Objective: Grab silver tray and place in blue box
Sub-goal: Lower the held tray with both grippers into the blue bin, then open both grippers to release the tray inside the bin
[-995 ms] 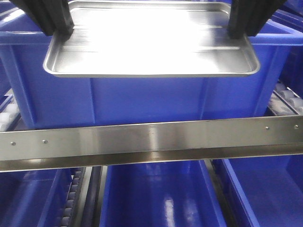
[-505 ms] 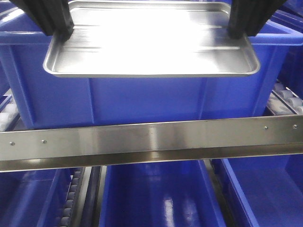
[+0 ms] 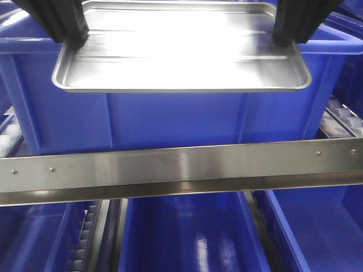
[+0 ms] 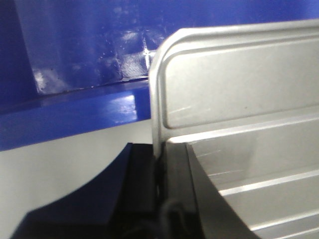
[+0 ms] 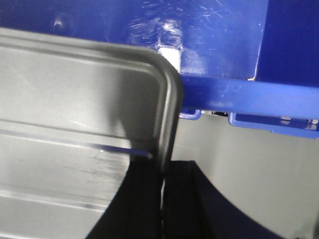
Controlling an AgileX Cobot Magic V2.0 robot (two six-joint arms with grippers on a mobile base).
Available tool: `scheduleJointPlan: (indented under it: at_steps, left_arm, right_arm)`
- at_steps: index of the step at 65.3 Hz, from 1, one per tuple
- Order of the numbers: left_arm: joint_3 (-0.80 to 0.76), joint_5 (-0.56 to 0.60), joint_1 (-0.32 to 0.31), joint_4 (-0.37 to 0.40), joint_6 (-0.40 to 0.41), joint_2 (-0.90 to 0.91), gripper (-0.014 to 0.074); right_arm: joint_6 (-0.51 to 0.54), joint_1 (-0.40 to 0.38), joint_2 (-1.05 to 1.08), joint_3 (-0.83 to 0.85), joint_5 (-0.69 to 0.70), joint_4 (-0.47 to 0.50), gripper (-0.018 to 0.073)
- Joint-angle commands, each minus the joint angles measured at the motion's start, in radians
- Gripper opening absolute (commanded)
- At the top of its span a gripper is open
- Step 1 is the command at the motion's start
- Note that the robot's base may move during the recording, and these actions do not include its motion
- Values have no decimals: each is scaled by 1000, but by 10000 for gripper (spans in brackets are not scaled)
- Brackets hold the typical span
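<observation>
Front view: one silver tray, level with its long axis running left to right, hangs above the single blue box. My left gripper and right gripper are at its short edges, and one steel rail crosses in front above three lower blue crates. Left wrist view: my jaws are nearly closed, pinching the tray's left rim near a corner, with the box's wall beyond. Right wrist view: my jaws clamp the right rim the same way.
</observation>
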State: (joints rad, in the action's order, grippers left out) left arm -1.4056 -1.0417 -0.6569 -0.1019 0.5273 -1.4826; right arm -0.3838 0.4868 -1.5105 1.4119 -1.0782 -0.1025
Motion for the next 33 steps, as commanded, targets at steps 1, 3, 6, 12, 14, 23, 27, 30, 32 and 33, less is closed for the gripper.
scheduleJointPlan:
  at_steps: [1,3,6,12,14,23,27,30,32,33]
  left_arm:
    - [-25,54,-2,-27,-21,34,-105]
    - [-25,67,-2,-31,-21,34,-105]
    - [-29,83,0,-33,-21,34,-105]
    - [-59,83,1,-35,-21,34,-105]
    - [-73,83,1,-35,-23,34,-105]
    - [-162,85,1,-35,-49,34,-105]
    - [-210,89,1,-51,-58,34,-105]
    - [-239,102,1,-78,-62,32,-105]
    - [-260,120,1,-98,-71,29,-105]
    - [-270,133,1,-115,-70,26,-105]
  right_arm:
    - [17,-4,44,27,46,-36,57]
    - [17,-4,44,27,43,-36,57]
    - [17,-4,44,32,38,-36,57]
    - [18,-4,47,68,20,-36,57]
    - [18,-4,47,83,8,-36,57]
    - [57,-4,47,210,-35,-36,57]
    - [66,-4,47,270,-33,-36,57]
    - [71,-4,46,317,-19,-44,57]
    - [71,-5,44,348,-2,-55,57]
    - [71,-5,42,363,6,-64,57]
